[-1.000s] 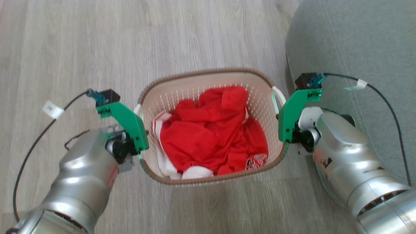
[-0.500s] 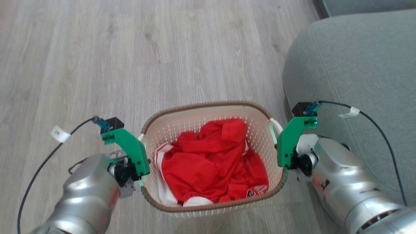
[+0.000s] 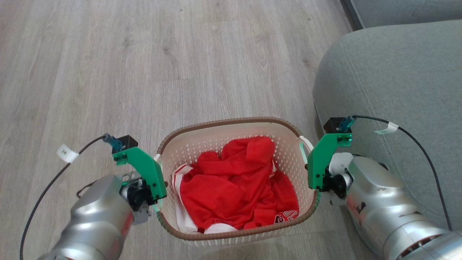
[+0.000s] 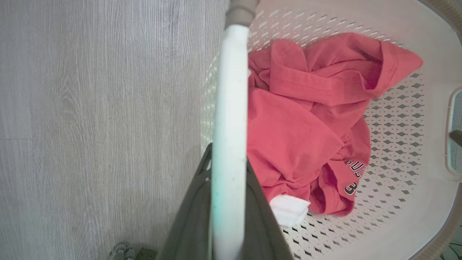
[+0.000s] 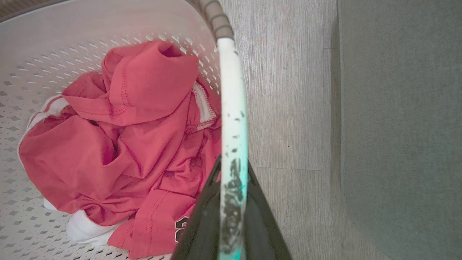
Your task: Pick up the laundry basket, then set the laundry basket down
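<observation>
The laundry basket (image 3: 231, 121) is cream perforated plastic with a brown woven-look rim, and red clothing (image 3: 234, 184) is heaped inside. It sits low in the head view between my two arms. My left gripper (image 3: 157, 202) is shut on the basket's white left handle (image 4: 229, 119), whose bar runs between the dark fingers (image 4: 187, 224). On the other side my right gripper (image 3: 313, 182) is shut on the right handle (image 5: 232, 108) in the same way. Whether the basket's base touches the floor is hidden.
Pale grey wood-look floor (image 3: 144, 65) stretches ahead and to the left. A grey-green sofa (image 3: 397, 79) stands close on the right, right beside my right arm; in the right wrist view the sofa (image 5: 400, 126) lies just past a strip of floor.
The head camera has shifted, so the basket and both arms lie lower in the picture and more sofa shows. Both grippers keep the same hold on the handles.
</observation>
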Motion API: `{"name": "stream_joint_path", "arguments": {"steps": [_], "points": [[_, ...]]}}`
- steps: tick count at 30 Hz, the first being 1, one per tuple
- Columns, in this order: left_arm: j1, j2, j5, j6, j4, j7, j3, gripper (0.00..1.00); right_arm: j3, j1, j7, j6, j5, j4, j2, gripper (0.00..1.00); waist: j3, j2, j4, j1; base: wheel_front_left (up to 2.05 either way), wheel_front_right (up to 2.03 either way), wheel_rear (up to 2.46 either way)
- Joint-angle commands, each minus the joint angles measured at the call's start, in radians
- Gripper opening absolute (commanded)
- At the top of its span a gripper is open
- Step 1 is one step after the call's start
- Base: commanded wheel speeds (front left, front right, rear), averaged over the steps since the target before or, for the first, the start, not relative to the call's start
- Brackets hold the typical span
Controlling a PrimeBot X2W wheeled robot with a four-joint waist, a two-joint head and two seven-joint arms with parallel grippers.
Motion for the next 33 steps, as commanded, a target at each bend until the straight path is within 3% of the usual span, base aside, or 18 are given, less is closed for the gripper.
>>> {"name": "stream_joint_path", "arguments": {"steps": [1, 33], "points": [[-0.037, 0.08, -0.009, -0.004, 0.005, -0.013, 0.025, 0.0, 0.011, 0.002, -0.006, -0.011, 0.004, 0.004, -0.045, 0.0, -0.002, -0.0001, 0.0, 0.0001, 0.0, 0.0, 0.0], [-0.045, 0.079, -0.015, -0.006, 0.006, -0.048, 0.016, 0.0, 0.022, -0.01, -0.027, -0.011, 0.019, 0.004, -0.046, 0.0, 0.017, -0.0001, 0.005, 0.0001, 0.0, 0.0, 0.0]]}}
